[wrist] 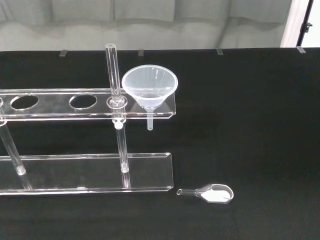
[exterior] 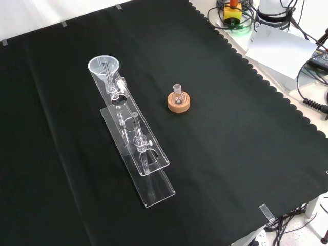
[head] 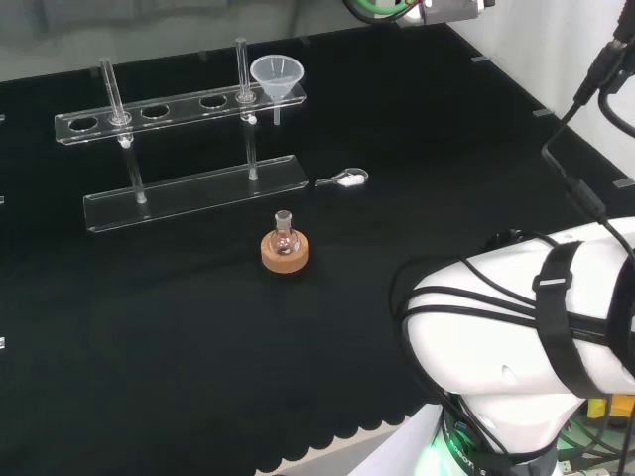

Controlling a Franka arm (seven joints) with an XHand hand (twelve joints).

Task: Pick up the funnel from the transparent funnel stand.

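Observation:
A clear plastic funnel (head: 276, 77) sits upright in the end hole of the transparent funnel stand (head: 184, 104), at the stand's right end in the head view. In the front view the funnel (exterior: 104, 66) is at the far end of the stand (exterior: 154, 184). The wrist view looks at the funnel (wrist: 149, 86) from a short distance; its short stem hangs below the stand's upper rail (wrist: 55, 102). The rail's other holes hold nothing. Two clear posts carry the rail above a flat base.
A small round flask on a cork ring (head: 285, 243) stands in front of the stand in the head view, to its right in the front view (exterior: 179, 100). A clear spoon with white powder (head: 344, 179) lies near the base's right end (wrist: 212, 193). The arm's white link (head: 526, 337) stands at the head view's lower right.

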